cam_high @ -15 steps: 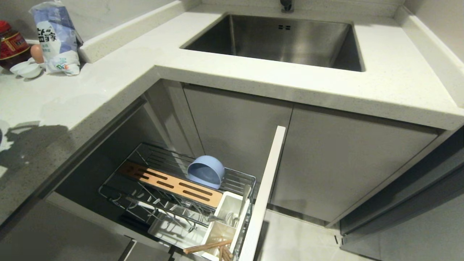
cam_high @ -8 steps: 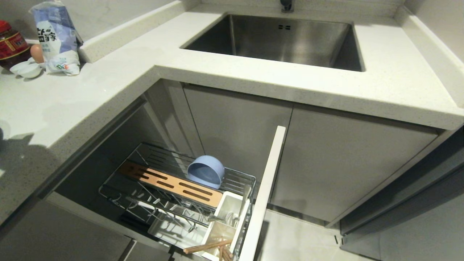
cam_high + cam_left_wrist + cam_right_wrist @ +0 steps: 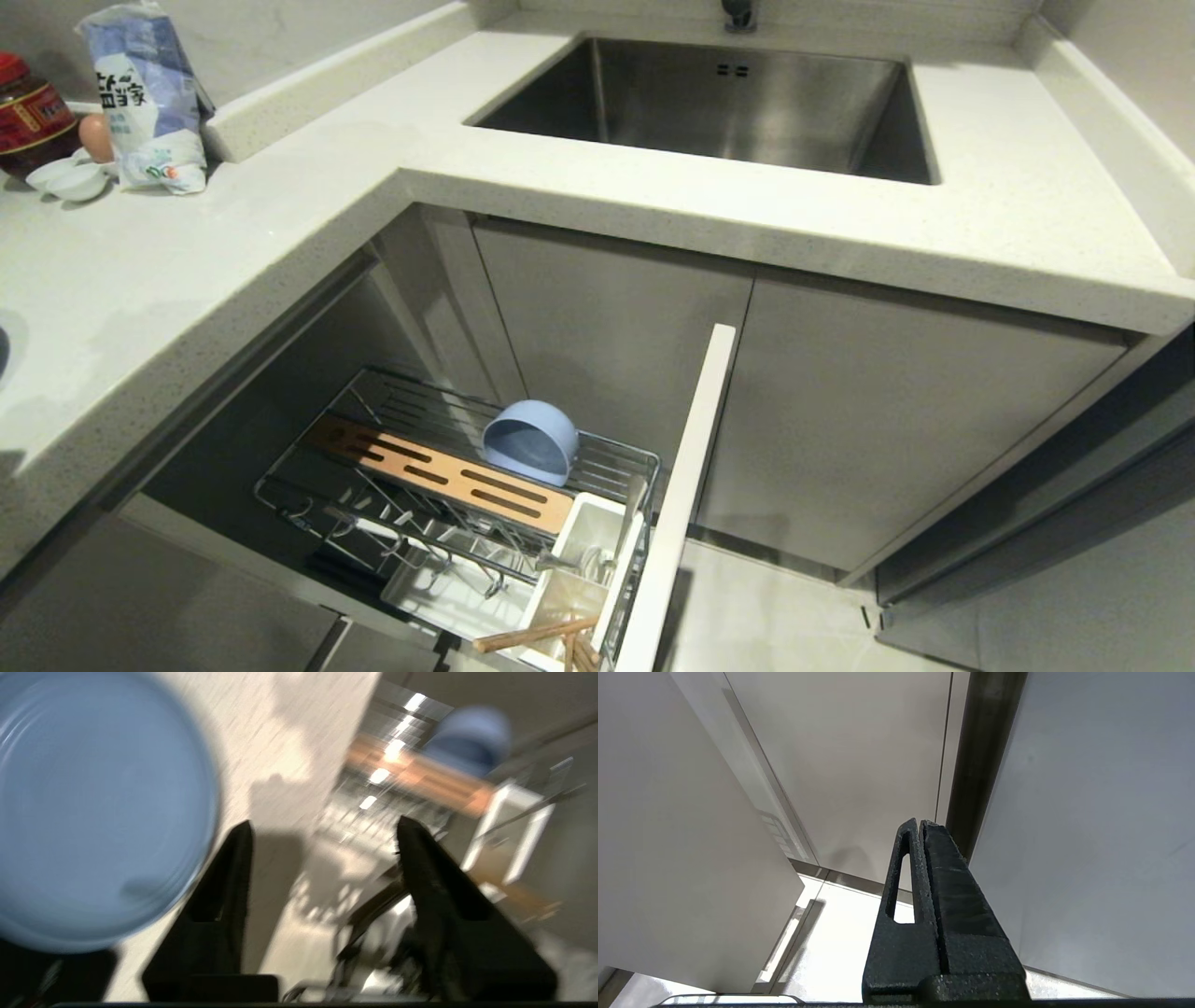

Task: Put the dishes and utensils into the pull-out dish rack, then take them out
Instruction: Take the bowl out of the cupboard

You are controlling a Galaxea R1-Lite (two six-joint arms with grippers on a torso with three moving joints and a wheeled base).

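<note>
The rack [image 3: 448,485] is pulled out at the lower centre of the head view. The bowl [image 3: 530,441] sits tipped on its wires behind the wooden bar [image 3: 439,474]; spoon [image 3: 624,525] and chopsticks [image 3: 534,637] stand in the white caddy [image 3: 583,560]. In the left wrist view the left pincer [image 3: 322,828] is apart and empty, with the plate [image 3: 93,807] on the bench [image 3: 299,728] just beside one finger. The right pincer [image 3: 920,823] is pressed together near a cabinet front.
</note>
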